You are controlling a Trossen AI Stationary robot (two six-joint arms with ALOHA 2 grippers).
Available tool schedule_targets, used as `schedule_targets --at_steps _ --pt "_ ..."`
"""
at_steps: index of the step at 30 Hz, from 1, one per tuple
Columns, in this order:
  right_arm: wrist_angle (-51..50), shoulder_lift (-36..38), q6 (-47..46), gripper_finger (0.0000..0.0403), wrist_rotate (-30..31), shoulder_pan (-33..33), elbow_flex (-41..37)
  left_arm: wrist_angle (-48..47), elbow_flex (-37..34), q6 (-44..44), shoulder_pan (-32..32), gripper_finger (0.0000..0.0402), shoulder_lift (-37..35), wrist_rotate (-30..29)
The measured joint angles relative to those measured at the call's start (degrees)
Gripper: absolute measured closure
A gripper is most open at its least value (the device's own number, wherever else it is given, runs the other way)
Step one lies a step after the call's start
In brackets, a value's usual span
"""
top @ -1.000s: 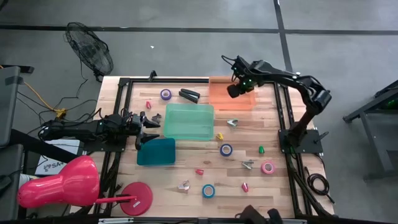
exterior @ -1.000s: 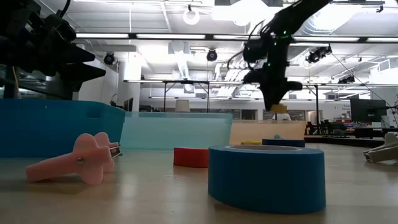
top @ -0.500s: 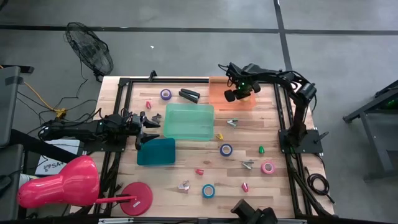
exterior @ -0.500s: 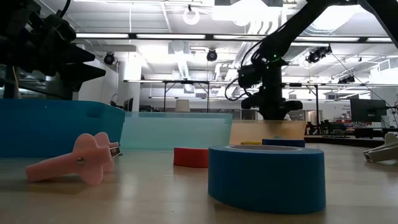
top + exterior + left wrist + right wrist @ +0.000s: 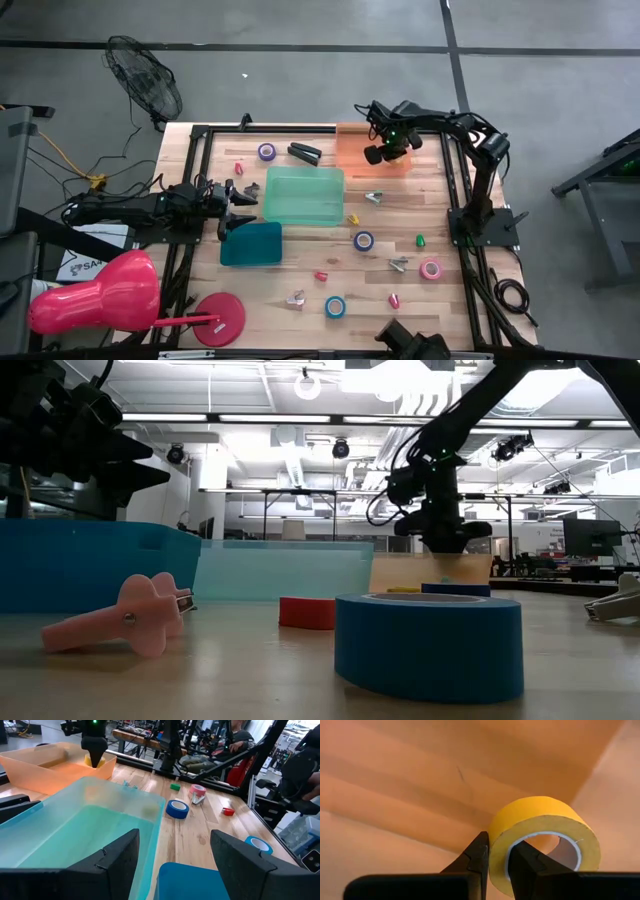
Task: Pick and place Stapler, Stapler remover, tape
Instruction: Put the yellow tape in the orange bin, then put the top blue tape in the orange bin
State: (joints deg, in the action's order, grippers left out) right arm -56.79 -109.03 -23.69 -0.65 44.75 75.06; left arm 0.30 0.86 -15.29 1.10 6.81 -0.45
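My right gripper (image 5: 375,155) reaches down into the orange bin (image 5: 355,160) at the table's far side, shut on a yellow tape roll (image 5: 545,815). The left wrist view also shows the yellow roll (image 5: 95,761) under that gripper. My left gripper (image 5: 238,210) waits open at the table's left side, next to the teal bin (image 5: 251,244). A black stapler (image 5: 305,153) and a purple tape roll (image 5: 267,151) lie near the far edge. Blue rolls (image 5: 364,240) (image 5: 335,306) and a pink roll (image 5: 431,268) lie flat on the wood. My right gripper pinches the yellow roll's wall (image 5: 499,845), one finger (image 5: 522,860) inside the ring's hole and the other (image 5: 479,852) outside it. The fingers come from above into the orange bin. I cannot tell whether the roll rests on the bin's floor.
A clear green bin (image 5: 303,195) stands mid-table between both arms. Staple removers (image 5: 373,197) (image 5: 398,264) (image 5: 296,297) and small solid red, green and yellow pieces are scattered over the near half. A red disc, the base of a pink lamp, stands on the near left corner.
My right gripper has come down from above the orange bin into it, carrying the yellow roll. It stays shut on the roll.
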Motion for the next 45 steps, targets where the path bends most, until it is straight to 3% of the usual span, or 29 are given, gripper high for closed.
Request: schedule_targets --at_steps 24,32,45 --pt "3.6 0.4 2.0 0.0250 -2.3 0.2 -2.8 0.0 0.0 0.0 0.0 0.0163 0.0 0.0" --pt "4.0 6.1 3.2 0.0234 0.3 0.3 -2.8 0.0 0.0 0.0 0.0 0.0163 0.0 0.0" --pt "3.5 16.9 3.4 0.0229 -1.4 0.3 -2.8 0.0 0.0 0.0 0.0 0.0163 0.0 -0.1"
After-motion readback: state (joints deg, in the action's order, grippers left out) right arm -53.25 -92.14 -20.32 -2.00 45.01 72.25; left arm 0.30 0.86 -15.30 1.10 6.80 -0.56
